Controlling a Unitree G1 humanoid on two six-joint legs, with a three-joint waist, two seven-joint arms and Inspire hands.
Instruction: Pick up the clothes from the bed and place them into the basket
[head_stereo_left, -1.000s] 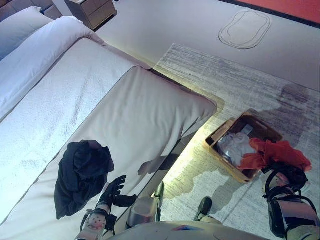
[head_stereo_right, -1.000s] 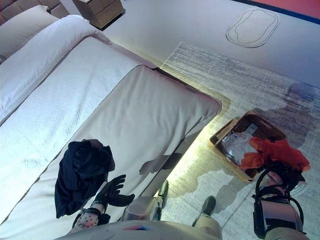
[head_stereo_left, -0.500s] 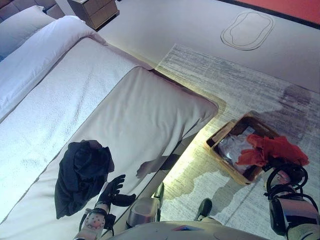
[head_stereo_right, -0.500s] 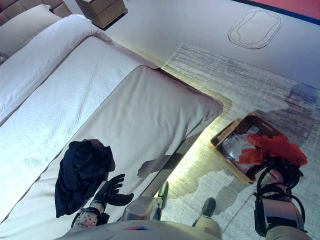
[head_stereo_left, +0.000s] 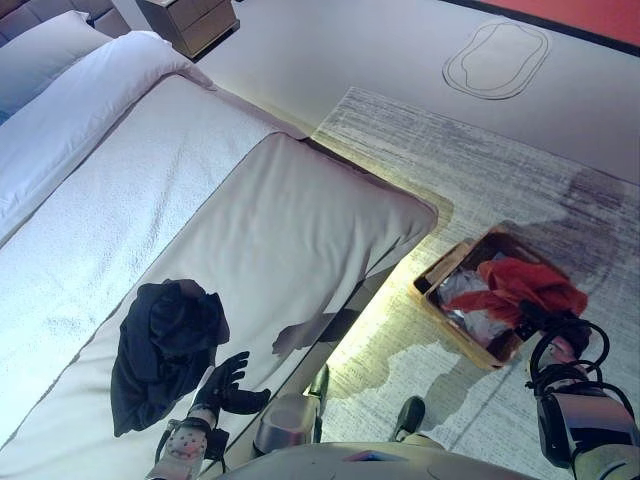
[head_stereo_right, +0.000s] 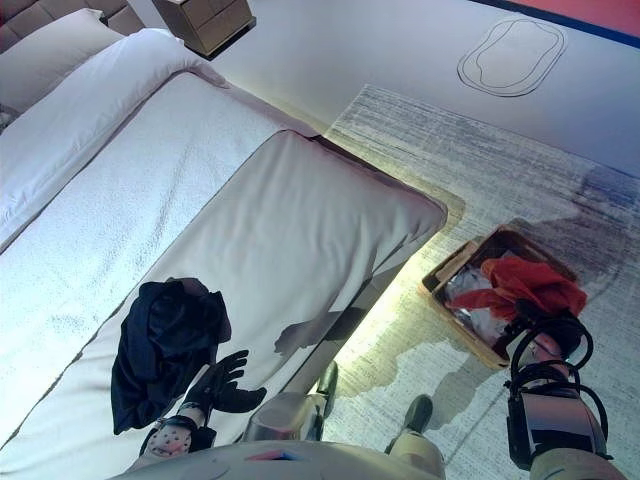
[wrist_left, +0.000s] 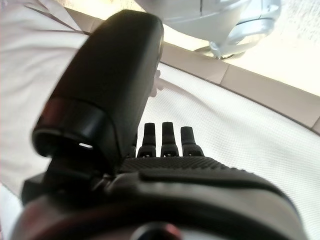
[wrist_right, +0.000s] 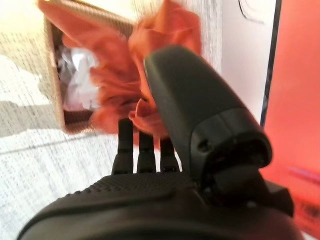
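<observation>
A black garment (head_stereo_left: 165, 335) lies crumpled on the near part of the bed (head_stereo_left: 280, 230). My left hand (head_stereo_left: 222, 385) rests open on the bedcover just to its right, fingers (wrist_left: 169, 137) straight and holding nothing. On the rug stands the brown basket (head_stereo_left: 438, 272), with pale clothes (head_stereo_left: 462, 292) inside. A red cloth (head_stereo_left: 520, 280) drapes over the basket's middle and right side. My right hand (head_stereo_left: 548, 325) hovers at the basket's near right edge. In the right wrist view its fingers (wrist_right: 142, 142) are straight, and the red cloth (wrist_right: 125, 85) hangs just past their tips.
A grey patterned rug (head_stereo_left: 450, 150) lies under the basket beside the bed's foot. White pillows (head_stereo_left: 40, 60) and a wooden nightstand (head_stereo_left: 190, 18) stand at the far left. An oval mat (head_stereo_left: 497, 58) lies on the floor at the back.
The red cloth has moved with my right hand farther over the basket, and the hand has shifted slightly toward the basket. The left hand has stayed put.
</observation>
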